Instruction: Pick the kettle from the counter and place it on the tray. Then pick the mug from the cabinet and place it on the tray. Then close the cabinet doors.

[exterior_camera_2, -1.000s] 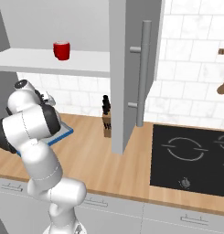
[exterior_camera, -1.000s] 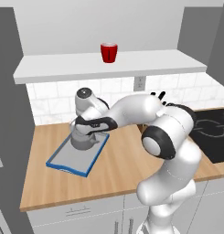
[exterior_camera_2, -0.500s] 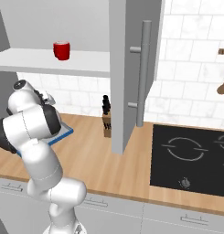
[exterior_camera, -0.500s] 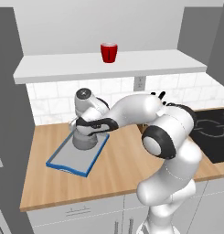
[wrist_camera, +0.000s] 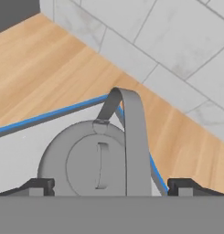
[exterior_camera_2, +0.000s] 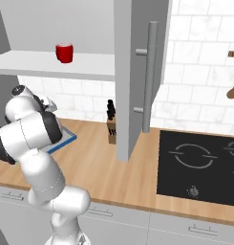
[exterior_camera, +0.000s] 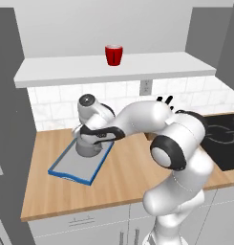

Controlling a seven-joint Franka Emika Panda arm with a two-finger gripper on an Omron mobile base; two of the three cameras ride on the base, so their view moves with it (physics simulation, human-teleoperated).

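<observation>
We have the kettle sitting on the tray at the left of the worktop. Our jaws stand wide apart on either side of its wire handle, holding nothing. The first step looks done. Next we must lift clear of the handle and reach up to the red mug on the cabinet shelf.
</observation>
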